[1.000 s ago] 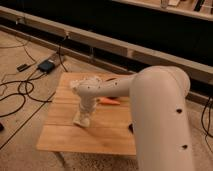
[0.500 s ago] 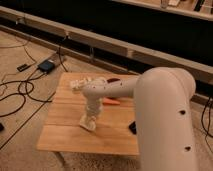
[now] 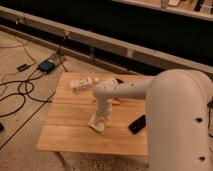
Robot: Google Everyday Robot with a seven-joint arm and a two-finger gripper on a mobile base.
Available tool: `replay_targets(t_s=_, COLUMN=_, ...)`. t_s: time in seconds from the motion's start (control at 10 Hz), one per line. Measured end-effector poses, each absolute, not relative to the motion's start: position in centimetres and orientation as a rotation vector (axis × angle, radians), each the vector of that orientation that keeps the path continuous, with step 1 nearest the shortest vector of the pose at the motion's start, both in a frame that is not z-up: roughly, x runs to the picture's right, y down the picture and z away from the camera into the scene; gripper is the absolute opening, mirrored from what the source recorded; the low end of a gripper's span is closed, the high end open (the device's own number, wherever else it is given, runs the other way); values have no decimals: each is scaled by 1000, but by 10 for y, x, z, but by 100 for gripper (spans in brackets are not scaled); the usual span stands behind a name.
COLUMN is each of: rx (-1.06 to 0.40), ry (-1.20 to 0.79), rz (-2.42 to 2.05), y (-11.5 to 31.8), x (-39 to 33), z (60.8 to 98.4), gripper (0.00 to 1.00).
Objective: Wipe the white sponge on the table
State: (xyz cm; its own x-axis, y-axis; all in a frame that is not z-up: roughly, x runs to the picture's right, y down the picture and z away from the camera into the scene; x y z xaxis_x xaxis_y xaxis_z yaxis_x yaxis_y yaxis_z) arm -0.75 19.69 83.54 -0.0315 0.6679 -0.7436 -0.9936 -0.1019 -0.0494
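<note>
White arm [image 3: 175, 115]: it filled the near foreground and bent over the worktop, so that its wrist pointed straight down.
Wood worktop [image 3: 65, 135]: small, of light planks; the bare wood at the front gave room for strokes, I judge.
Gripper [image 3: 98, 120]: low over the middle of the worktop, jaws together, clamped on the white sponge.
Knobbly whitish object [image 3: 82, 83]: at the far edge, well apart from the gripper, outside any wiping path.
Black bar [image 3: 137, 124]: near the gripper, beside the arm's bulk.
White sponge [image 3: 96, 125]: under the jaws, a little tilted, apparently pressed on the wood for wiping.
</note>
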Motion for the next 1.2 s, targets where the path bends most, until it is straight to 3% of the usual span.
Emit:
replay_targets(t_s=0.6, rx=-705, ry=612, rz=1624, y=156, x=17, z=883, gripper=6)
replay_targets(t_s=1.2, rx=-719, ry=541, rz=1510, y=95, x=-50, z=921, gripper=6)
